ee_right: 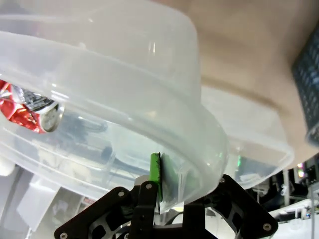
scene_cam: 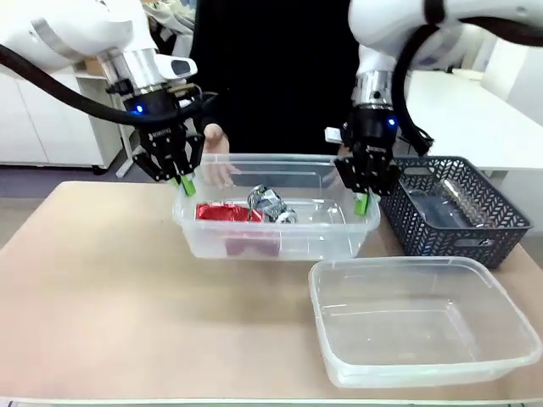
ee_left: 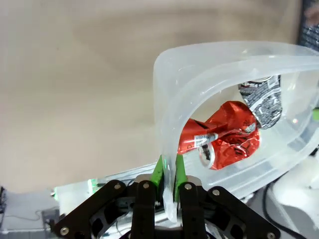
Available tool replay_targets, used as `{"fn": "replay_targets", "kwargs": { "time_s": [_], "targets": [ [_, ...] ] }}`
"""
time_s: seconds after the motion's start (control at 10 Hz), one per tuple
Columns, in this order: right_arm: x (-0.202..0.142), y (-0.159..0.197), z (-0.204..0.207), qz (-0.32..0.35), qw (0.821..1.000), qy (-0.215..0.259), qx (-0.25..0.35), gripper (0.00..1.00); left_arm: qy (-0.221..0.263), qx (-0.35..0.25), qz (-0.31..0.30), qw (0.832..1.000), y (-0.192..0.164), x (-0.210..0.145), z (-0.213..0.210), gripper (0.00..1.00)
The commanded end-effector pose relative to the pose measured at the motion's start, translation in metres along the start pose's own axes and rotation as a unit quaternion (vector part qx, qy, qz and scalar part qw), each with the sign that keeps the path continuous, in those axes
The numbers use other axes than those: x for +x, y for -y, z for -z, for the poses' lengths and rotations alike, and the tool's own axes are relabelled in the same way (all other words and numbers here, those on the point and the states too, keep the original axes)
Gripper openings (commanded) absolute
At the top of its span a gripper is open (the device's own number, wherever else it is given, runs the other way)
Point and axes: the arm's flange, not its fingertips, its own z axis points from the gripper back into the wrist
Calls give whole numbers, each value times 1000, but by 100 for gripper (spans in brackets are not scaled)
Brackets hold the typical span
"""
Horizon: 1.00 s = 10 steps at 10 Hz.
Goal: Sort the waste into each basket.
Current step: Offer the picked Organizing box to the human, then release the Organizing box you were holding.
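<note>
At the left, the left gripper (scene_cam: 185, 181) (ee_left: 168, 164) is clamped on the left end rim of a clear, colourless rectangular plastic tub (scene_cam: 314, 242) (ee_left: 164, 99) with rounded corners. In the left wrist view its green pads (ee_left: 158, 172) pinch the thin wall from both sides. A person's hand (scene_cam: 214, 136) is just behind this tub's far left corner.

Inside the tub lie a crushed red drink can (scene_cam: 227, 212) (ee_left: 224, 134) and, just to its right and touching it, a crushed silver drink can (scene_cam: 270, 203) (ee_left: 261, 99).

The right gripper (scene_cam: 362, 202) (ee_right: 167, 174) is clenched on the tub's right end rim, one green pad inside the wall and the other finger outside it.

Right of that stands a dark blue-grey lattice-sided plastic basket (scene_cam: 441, 229); something of clear plastic is in it.

Nearer the robot, towards the right of the beige table (scene_cam: 127, 297), sits a second clear plastic tub (scene_cam: 339, 373) with nothing in it, close to the gripped tub.
</note>
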Motion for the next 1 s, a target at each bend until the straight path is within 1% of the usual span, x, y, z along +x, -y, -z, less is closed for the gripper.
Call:
{"fn": "replay_targets", "kwargs": {
  "time_s": [0.0,0.2,0.3,0.4,0.9],
  "targets": [
    [18,-16,-16,0,1000,5,19,5,2,-18,-39,999,17,27,-2,9],
    [24,-10,-11,7,998,48,29,5,20,-50,-53,997,13,47,4,9],
    [24,-6,-5,20,998,43,32,5,-3,-3,-29,1000,-11,33,3,9],
    [27,9,-10,7,1000,11,9,5,-3,-3,-29,1000,-11,33,3,9],
    [27,9,-10,7,1000,11,9,5,-3,-3,-29,1000,-11,33,3,9]
  ]
}}
